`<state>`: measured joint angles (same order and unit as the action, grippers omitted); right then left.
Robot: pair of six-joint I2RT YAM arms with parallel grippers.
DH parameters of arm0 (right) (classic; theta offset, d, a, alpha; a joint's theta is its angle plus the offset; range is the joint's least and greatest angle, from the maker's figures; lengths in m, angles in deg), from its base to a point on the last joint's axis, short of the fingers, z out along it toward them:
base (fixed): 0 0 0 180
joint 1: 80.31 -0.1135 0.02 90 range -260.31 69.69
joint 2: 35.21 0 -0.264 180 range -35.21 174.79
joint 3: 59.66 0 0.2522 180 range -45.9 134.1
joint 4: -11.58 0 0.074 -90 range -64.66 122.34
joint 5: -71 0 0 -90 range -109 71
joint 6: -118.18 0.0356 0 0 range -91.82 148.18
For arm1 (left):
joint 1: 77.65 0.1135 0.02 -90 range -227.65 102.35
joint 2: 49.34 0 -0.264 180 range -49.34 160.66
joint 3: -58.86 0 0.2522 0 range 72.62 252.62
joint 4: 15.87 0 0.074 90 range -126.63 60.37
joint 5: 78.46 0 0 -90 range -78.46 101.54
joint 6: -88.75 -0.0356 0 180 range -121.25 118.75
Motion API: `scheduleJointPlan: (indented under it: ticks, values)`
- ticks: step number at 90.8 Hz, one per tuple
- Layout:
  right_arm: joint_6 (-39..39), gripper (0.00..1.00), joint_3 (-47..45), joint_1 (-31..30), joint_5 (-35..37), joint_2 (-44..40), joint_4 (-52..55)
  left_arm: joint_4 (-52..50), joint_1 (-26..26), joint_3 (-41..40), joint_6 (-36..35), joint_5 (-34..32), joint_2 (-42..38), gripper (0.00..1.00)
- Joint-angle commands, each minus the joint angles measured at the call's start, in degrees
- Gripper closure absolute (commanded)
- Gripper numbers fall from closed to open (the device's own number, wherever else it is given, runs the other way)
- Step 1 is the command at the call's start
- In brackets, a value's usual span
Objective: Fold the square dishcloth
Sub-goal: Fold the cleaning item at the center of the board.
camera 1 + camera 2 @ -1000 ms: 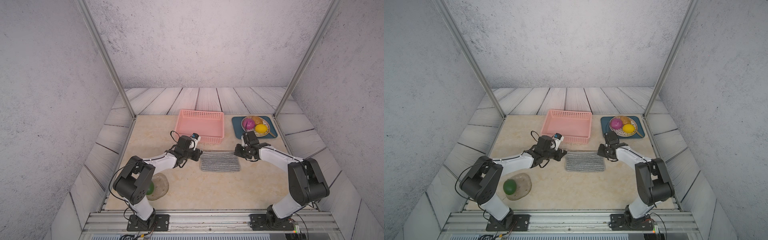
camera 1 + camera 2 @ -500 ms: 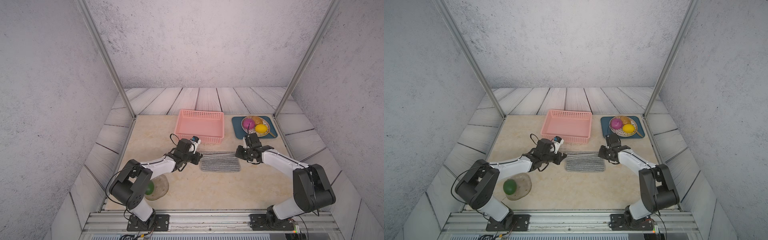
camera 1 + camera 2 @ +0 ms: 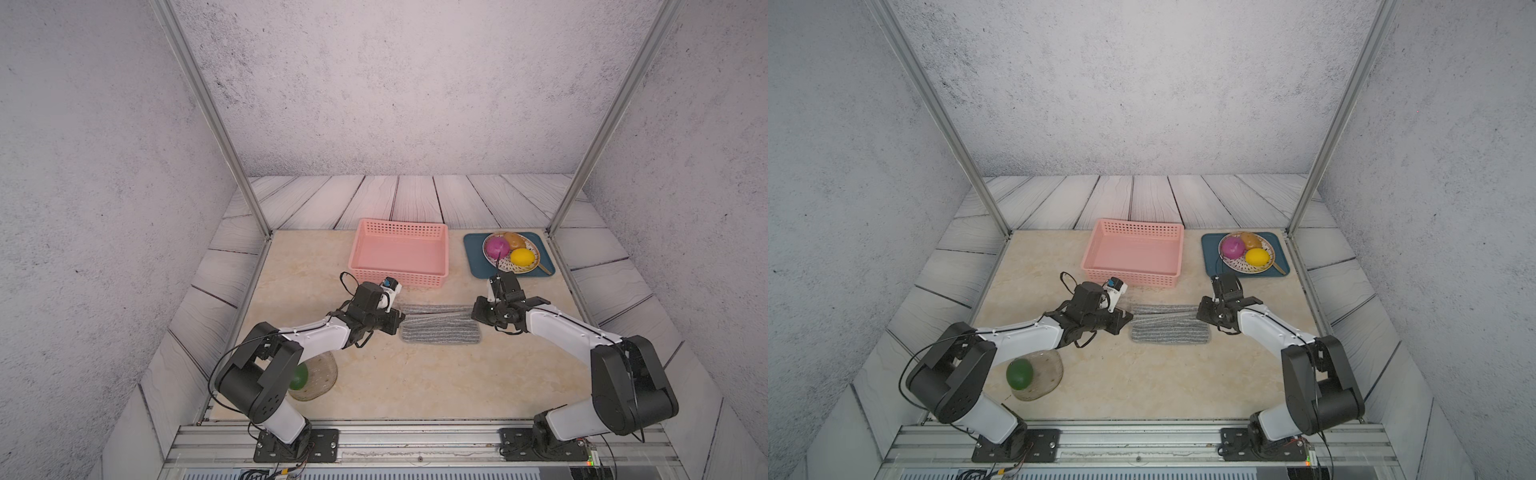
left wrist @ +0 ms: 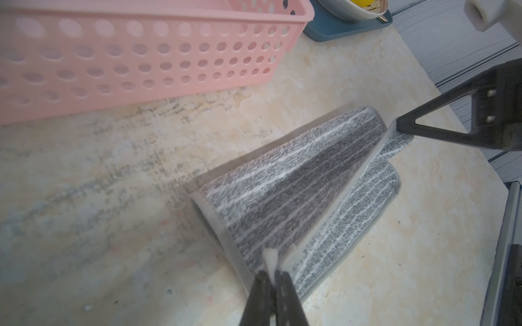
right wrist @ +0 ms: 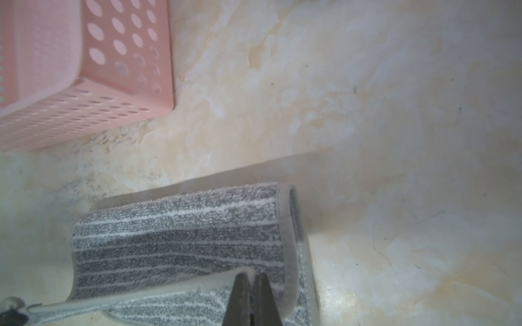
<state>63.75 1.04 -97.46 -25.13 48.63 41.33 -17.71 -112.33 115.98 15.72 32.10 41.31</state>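
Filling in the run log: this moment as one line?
phase: mid-fold | left end effector: shut on square dishcloth edge | right end effector: shut on same edge | pink basket: apart from cloth

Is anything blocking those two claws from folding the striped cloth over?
Nothing visible does. The left gripper and the right gripper each pinch an edge of the dishcloth, and the part lying flat is bare.

- Both top views: bright, evenly lit, sharp; faint soft shadows on the beige marbled tabletop (image 3: 415, 374).
- Left wrist view: pink perforated plastic basket (image 4: 141, 56) ahead of the black left gripper (image 4: 272, 275) is blurred.
- Right wrist view: hazy; grey-and-white striped square dishcloth (image 5: 180, 234) at the right gripper (image 5: 251, 278) casts a soft shadow.
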Motion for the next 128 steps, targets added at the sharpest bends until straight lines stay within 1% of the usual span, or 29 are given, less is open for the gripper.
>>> scheduleJointPlan:
  ticks: [1, 27, 38, 49, 56, 68, 82, 105, 116, 128]
  values:
    - [0.72, 1.0, -1.07, -0.25, -0.27, -0.32, 0.26, 0.84, -0.38, -0.76, 0.64, -0.69, 0.23, 1.0]
    - [1.58, 1.0, -3.02, -0.51, -0.33, -0.27, -0.5, 2.07, -1.21, -1.82, 1.65, -0.65, 0.94, 1.0]
    - [1.93, 0.98, -3.73, -0.65, -0.55, -0.14, -0.78, 2.58, -1.68, -2.48, 2.15, -0.61, 1.58, 1.0]
    - [2.26, 0.91, -4.42, -0.68, -0.63, -0.09, -0.75, 2.94, -1.95, -3.35, 2.57, -0.84, 1.89, 0.89]
    - [2.65, 0.87, -4.81, -0.71, -0.89, -0.29, -0.38, 2.93, -1.97, -3.83, 2.83, -1.03, 1.81, 0.8]
    - [3.5, 0.8, -5.74, -0.79, -1.05, -0.75, -0.26, 3.25, -2.19, -4.77, 3.36, -1.2, 1.42, 0.73]
    - [4.14, 0.77, -6.73, -1.01, -1.33, -1.1, -0.13, 3.42, -2.37, -5.52, 3.7, -1.39, 1.03, 0.65]
    - [5.18, 0.72, -7.75, -1.15, -1.96, -2.47, 1.81, 4.17, -2.59, -7.52, 4.67, -1.4, 0.21, 0.64]
    - [5.54, 0.67, -8.76, -1.1, -1.3, -4.06, 2.88, 4.19, -2.68, -8.55, 5.1, -1.66, -0.19, 0.65]
    - [5.74, 0.65, -9.95, -1.17, -0.29, -6.01, 3.95, 4.5, -2.84, -9.87, 5.75, -1.78, -0.73, 0.65]
